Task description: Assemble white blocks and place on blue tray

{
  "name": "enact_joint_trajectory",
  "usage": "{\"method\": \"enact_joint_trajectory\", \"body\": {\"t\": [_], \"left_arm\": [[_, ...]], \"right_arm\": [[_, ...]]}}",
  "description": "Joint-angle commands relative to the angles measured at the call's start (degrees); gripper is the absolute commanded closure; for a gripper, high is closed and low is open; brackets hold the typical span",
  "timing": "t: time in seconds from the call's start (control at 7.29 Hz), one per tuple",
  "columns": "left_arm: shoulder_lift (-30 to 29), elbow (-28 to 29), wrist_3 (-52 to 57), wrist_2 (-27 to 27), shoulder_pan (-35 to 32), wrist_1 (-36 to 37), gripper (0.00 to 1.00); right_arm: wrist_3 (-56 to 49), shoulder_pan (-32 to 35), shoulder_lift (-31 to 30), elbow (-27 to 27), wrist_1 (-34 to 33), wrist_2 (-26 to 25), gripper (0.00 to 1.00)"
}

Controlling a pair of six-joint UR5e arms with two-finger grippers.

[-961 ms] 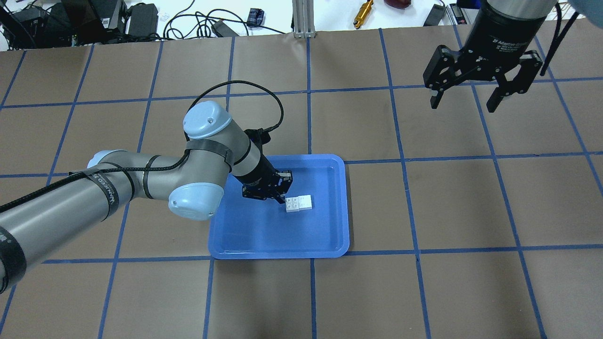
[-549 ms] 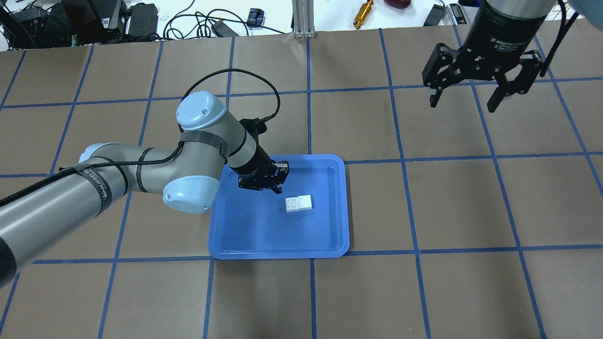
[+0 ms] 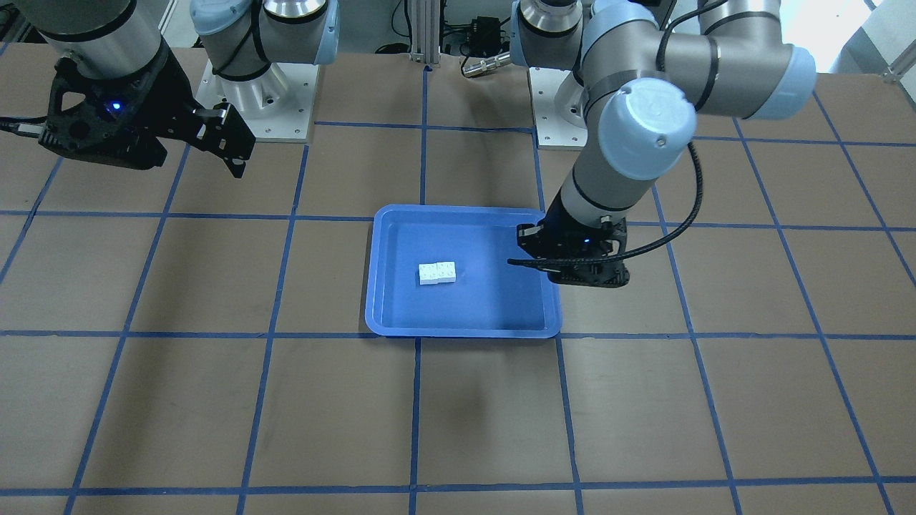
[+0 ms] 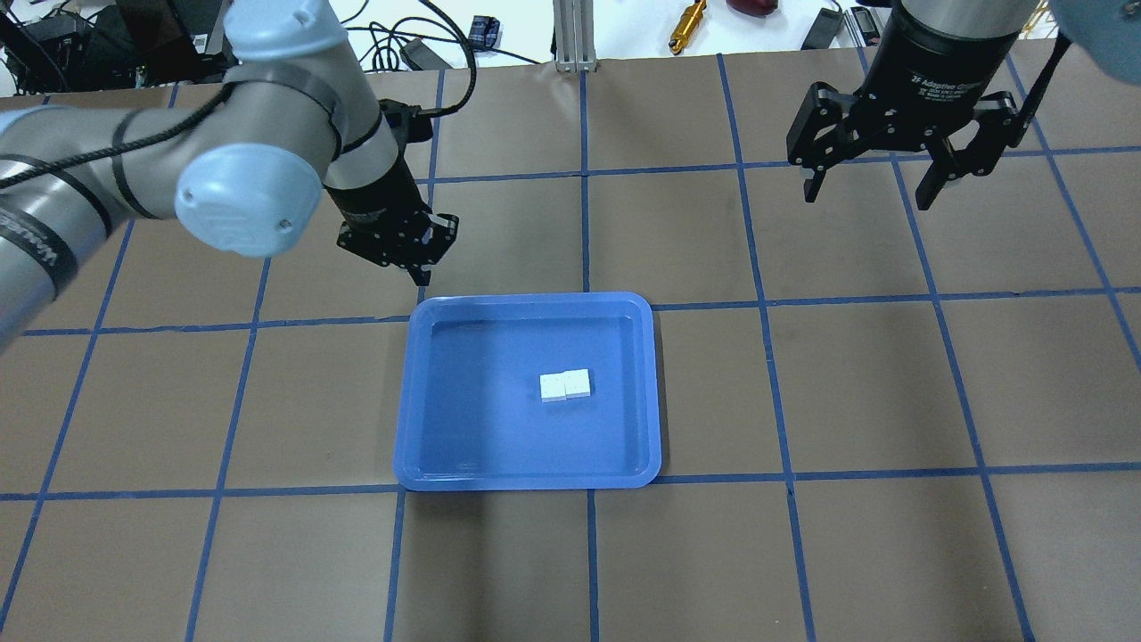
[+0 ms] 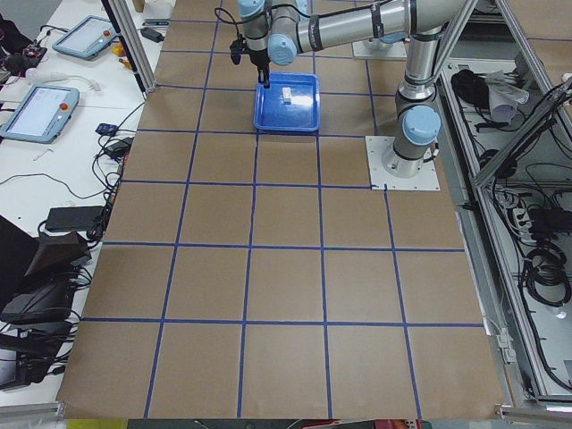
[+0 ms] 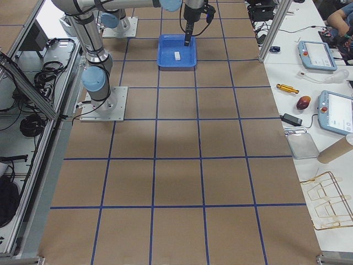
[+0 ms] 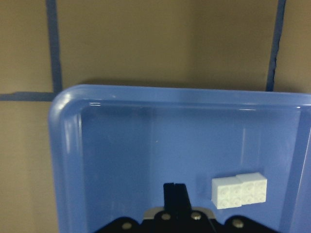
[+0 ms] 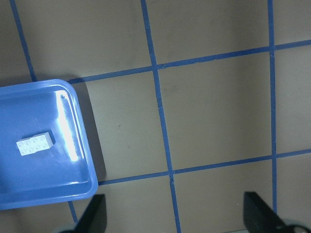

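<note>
White blocks [image 4: 565, 385], two joined end to end, lie flat on the floor of the blue tray [image 4: 526, 482], a little right of its middle and clear of every wall; the tray sits at the centre of the worktop [image 4: 891, 553]. From your left, the left gripper [image 4: 422, 270] hangs just past the tray's far-left corner, toward the worktop's far edge. Its fingers [image 7: 170, 194] are pressed together with nothing between them. Off toward the far-right corner, the right gripper [image 4: 869, 194] hovers well away from the tray, jaws spread wide and empty. The job looks all but finished, so your risks are small ones. A low sweep by the left arm could clip the raised rim and skid the glossy tray across the smooth covering, sending the loose blocks sliding. How firmly the two blocks are seated cannot be told from above, and a jolt might part them. Brown sheeting ruled into squares by blue tape covers the worktop. Past its far edge stand an aluminium post [image 4: 570, 36], tangled cables [image 4: 357, 36] and a brass-coloured tool [image 4: 688, 25] on a white bench. Handheld screens [image 5: 45, 100] rest on side tables.
</note>
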Motion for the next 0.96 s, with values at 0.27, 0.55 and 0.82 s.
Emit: {"method": "enact_joint_trajectory", "body": {"t": [0.27, 0.55, 0.82], "left_arm": [[9.6, 5.37, 9.83, 5.98, 5.25, -10.4, 0.67], [11.02, 5.63, 9.48, 5.83, 5.25, -9.78, 0.0], [11.37, 5.81, 8.95, 5.22, 5.34, -9.52, 0.0]], "right_arm": [[-0.06, 0.01, -0.47, 2.53, -2.41, 0.68, 0.0], [-0.15, 0.01, -0.48, 2.45, -2.94, 0.16, 0.0], [-0.15, 0.01, -0.65, 2.36, -2.95, 0.24, 0.0]]}}
